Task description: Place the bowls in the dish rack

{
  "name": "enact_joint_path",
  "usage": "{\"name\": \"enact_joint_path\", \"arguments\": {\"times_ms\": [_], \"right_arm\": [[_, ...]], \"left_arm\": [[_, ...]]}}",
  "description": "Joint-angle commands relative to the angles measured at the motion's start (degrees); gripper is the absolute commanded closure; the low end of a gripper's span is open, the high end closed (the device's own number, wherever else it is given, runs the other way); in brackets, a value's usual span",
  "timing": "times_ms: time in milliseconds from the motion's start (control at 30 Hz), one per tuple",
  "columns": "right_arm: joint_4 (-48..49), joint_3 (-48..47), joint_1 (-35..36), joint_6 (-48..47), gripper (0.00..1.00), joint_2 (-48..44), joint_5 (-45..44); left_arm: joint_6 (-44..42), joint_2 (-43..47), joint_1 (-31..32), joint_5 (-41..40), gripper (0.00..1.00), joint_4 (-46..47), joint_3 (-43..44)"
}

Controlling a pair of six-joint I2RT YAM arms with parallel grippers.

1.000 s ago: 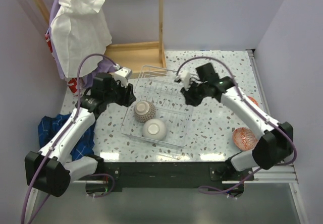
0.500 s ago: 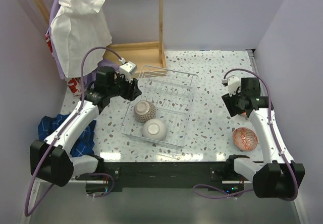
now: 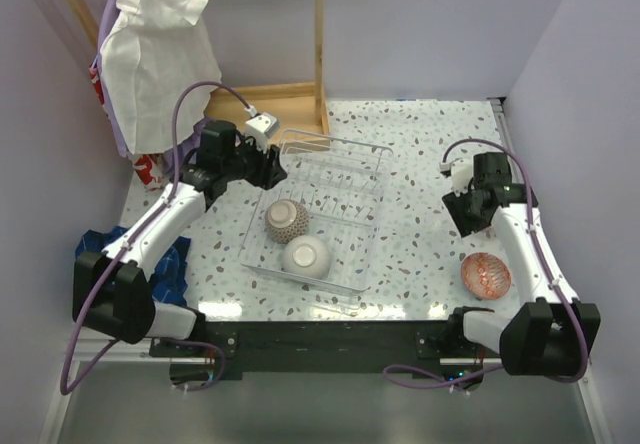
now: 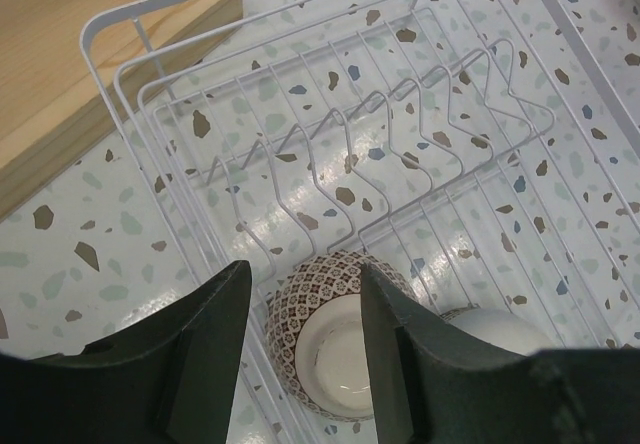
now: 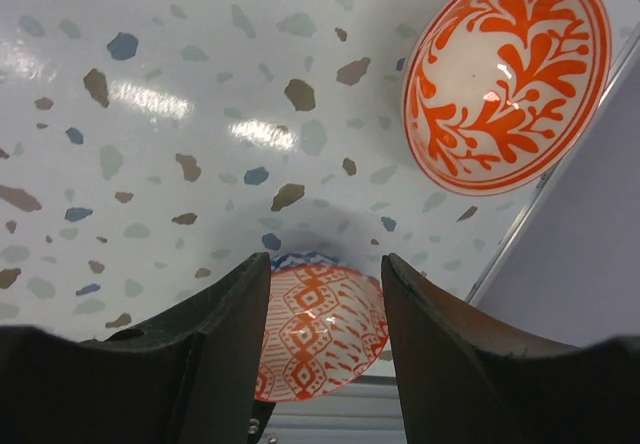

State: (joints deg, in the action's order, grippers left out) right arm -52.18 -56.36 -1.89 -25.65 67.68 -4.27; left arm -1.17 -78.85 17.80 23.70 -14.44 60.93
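Observation:
The wire dish rack (image 3: 345, 179) sits mid-table and holds a brown patterned bowl (image 3: 286, 220) and a white bowl (image 3: 306, 256). My left gripper (image 3: 275, 169) hovers open over the rack's far-left part. In the left wrist view the brown bowl (image 4: 330, 349) shows below the open left gripper (image 4: 305, 294), untouched, beside the white bowl (image 4: 500, 329) in the rack (image 4: 400, 114). My right gripper (image 3: 462, 209) is open near the table's right side, above an orange geometric bowl (image 5: 320, 329). An orange floral bowl (image 5: 505, 74) lies beyond the right gripper (image 5: 325, 284). A red patterned bowl (image 3: 486, 274) rests near the front right.
A wooden frame (image 3: 265, 104) stands behind the rack, with a white cloth (image 3: 160, 44) hanging at the back left. A blue checked cloth (image 3: 105, 249) lies at the left edge. The table's raised right rail (image 3: 520, 164) and the wall are close to the right arm.
The right arm swung from over the rack to the table's right side and its jaws opened. The left gripper shifted slightly further over the rack's far-left corner.

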Motion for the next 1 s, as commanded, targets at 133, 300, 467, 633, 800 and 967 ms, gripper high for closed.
{"name": "enact_joint_path", "arguments": {"times_ms": [133,300,467,633,800,967], "right_arm": [[10.9,-7.2,-0.1,0.7,0.5,14.6,-4.5],[13.9,-8.7,-0.7,0.3,0.53,20.6,-6.4],[15.2,-9.6,-1.2,1.0,0.57,25.2,-8.1],[15.9,-10.4,-1.4,1.5,0.69,27.4,-9.2],[12.6,-12.6,-1.4,2.1,1.0,25.5,-8.3],[1.1,-21.2,-1.4,5.5,1.0,19.1,-0.9]], "left_arm": [[-0.1,-0.3,0.4,1.1,0.48,2.0,3.1],[-0.2,0.1,0.4,0.6,0.48,2.0,2.9],[-0.2,0.2,0.4,0.4,0.48,2.3,2.4],[-0.2,0.2,0.3,0.5,0.48,2.7,1.9],[-0.1,0.6,0.3,0.7,0.48,2.9,1.8],[-1.6,1.9,0.4,1.3,0.48,2.1,1.5]]}}
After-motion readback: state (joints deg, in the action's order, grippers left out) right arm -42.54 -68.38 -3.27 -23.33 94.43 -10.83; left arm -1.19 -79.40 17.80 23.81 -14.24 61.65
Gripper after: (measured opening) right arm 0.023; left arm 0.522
